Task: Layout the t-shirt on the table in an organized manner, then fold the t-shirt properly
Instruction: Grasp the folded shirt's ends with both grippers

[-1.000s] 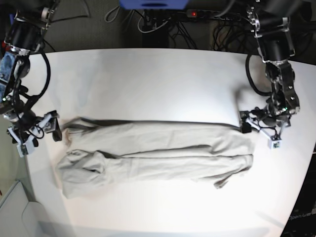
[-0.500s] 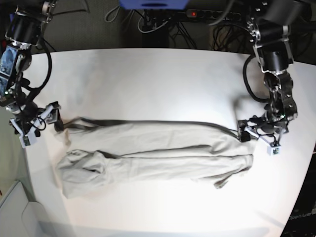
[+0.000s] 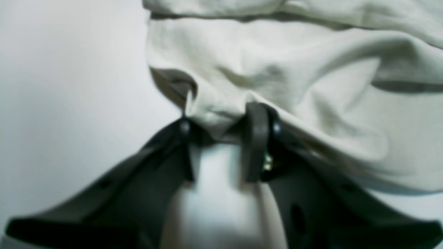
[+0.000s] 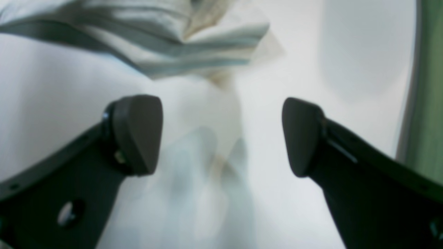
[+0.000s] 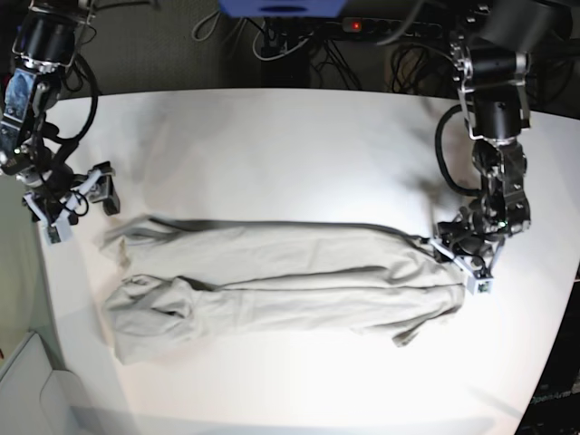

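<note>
- The table: broad white top, bare around the cloth.
- The t-shirt: light grey-beige, lying as a long wrinkled band across the near half of the table, folded lengthwise, ends bunched.
- Left gripper: fingers pinching a bunched corner of the t-shirt. Judgement: draw that end out level and slow, or the pinch may slip.
- Right gripper: jaws spread, holding nothing, the t-shirt edge just ahead. Regrip before tensioning.
</note>
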